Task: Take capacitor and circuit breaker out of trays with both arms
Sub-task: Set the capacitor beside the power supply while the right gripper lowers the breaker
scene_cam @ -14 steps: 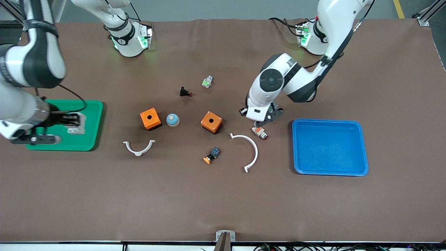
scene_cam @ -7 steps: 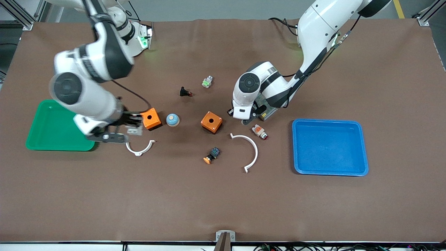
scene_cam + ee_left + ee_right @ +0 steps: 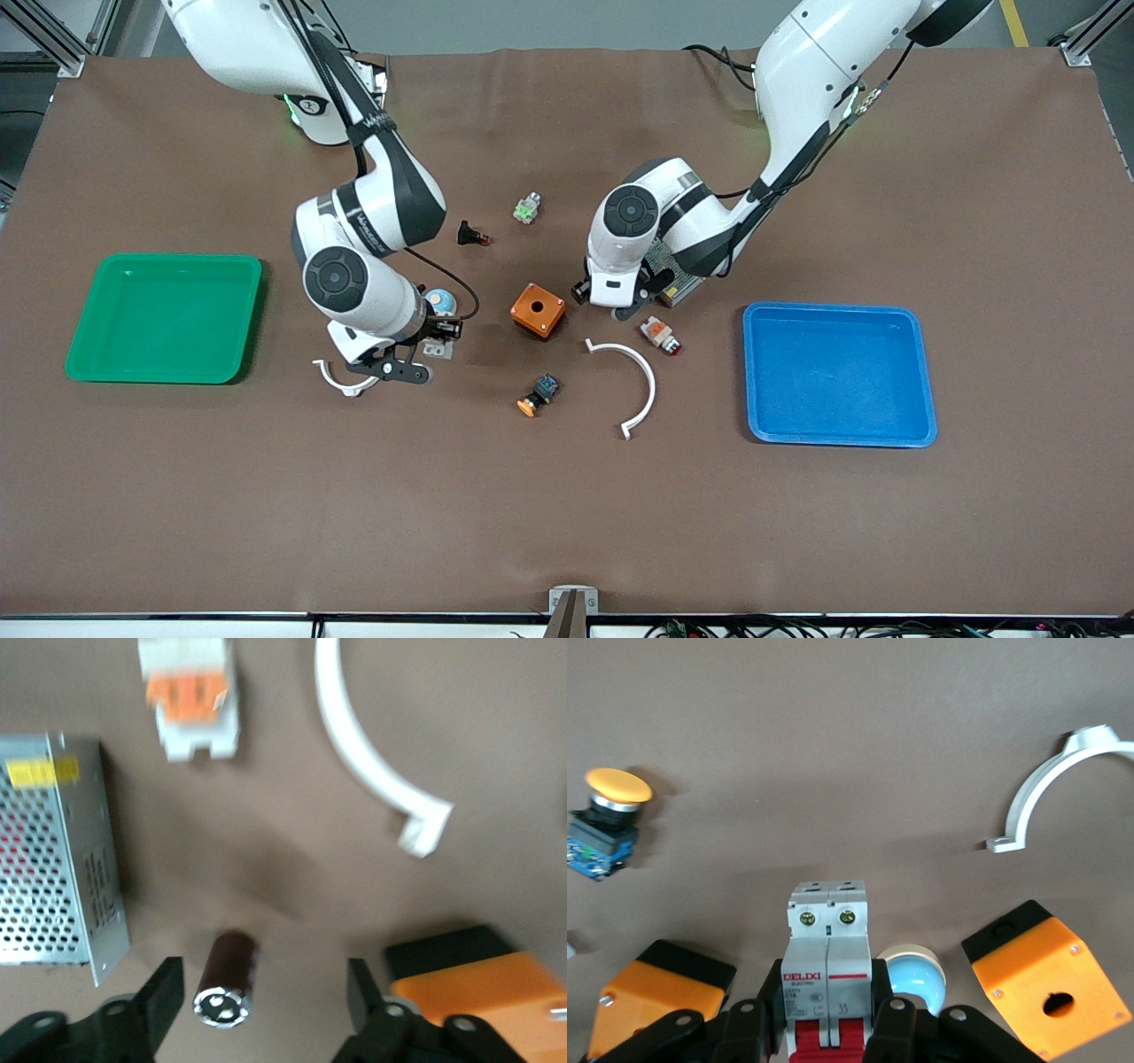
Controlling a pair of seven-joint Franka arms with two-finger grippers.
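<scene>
The right tool (image 3: 828, 1028) hangs over the middle of the counter (image 3: 567, 514), its fingers (image 3: 757, 1023) clamped on the breaker (image 3: 827, 974), a white-grey block with its red end down between them. In the front view the breaker (image 3: 436, 347) shows just nearer the camera than the blue dome button (image 3: 440, 302), with a white clamp (image 3: 341, 379) partly under the arm beside it.

The left tool (image 3: 261, 1005) sits low over the counter between the orange box (image 3: 537, 310) and a perforated metal box (image 3: 671, 275). Its fingers (image 3: 164, 992) stand apart with the capacitor (image 3: 226, 979) standing on its end between them, touching neither (a clear gap shows on each flank). The orange box (image 3: 483, 979) is just beside one finger and the metal box (image 3: 53, 850) just beside the other, so room there is tight.

The white arc (image 3: 633, 381) and the white-and-orange button (image 3: 660, 334) lie near, toward the camera. The green tray (image 3: 89, 372) and the blue tray (image 3: 753, 372) sit well apart at the counter's two ends, with open brown surface along the near edge.
</scene>
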